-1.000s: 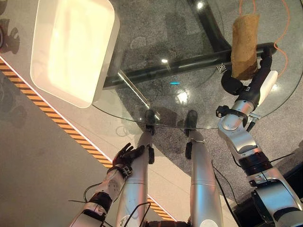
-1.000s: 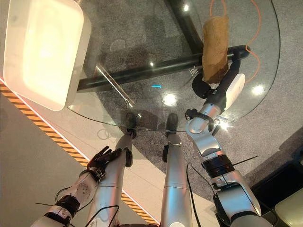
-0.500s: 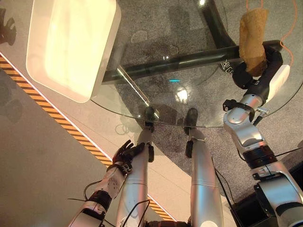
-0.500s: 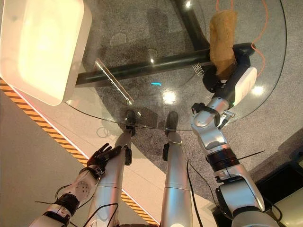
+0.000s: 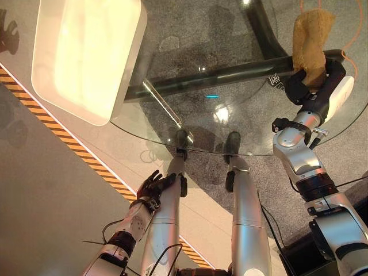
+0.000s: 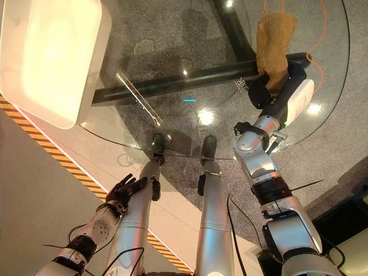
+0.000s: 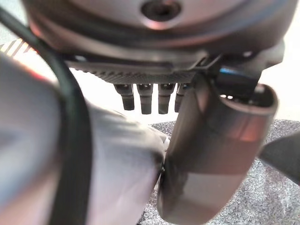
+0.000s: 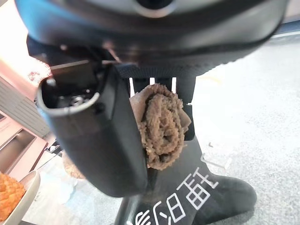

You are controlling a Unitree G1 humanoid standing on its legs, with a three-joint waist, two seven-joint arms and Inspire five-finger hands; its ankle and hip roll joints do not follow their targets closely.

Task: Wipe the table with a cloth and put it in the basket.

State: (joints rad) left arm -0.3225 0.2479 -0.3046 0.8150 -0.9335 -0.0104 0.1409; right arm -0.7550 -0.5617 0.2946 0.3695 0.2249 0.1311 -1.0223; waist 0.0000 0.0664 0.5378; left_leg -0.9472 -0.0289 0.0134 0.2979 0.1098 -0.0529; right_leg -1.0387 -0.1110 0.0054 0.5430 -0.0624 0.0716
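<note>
So the cloth (image 5: 312,35) looked like a tan, nubby terry rag, and I'd guess it was light, soft and totally floppy, nothing fragile about it. It would fold and bunch however it was grabbed, and on a glass table (image 5: 241,123) it probably slid easily instead of catching. Best place to take it, I'd say, was a bunched handful near one end, so the rest could trail flat for wiping. A loose edge pinch could slip out.

That's pretty much how it was. The right hand (image 5: 313,86) was clenched around the near end of the cloth. In the right wrist view you could see a wad of it (image 8: 161,124) squeezed between the thumb and the fingers (image 8: 180,98). The rest stuck out past the fingertips, away from the wrist, over the far right part of the tabletop. I couldn't tell whether the free end was touching the glass.

The white basket (image 5: 86,54) sat well away, across the table from that hand. The left hand (image 5: 152,187) hung low with its fingers loosely spread, holding nothing.
</note>
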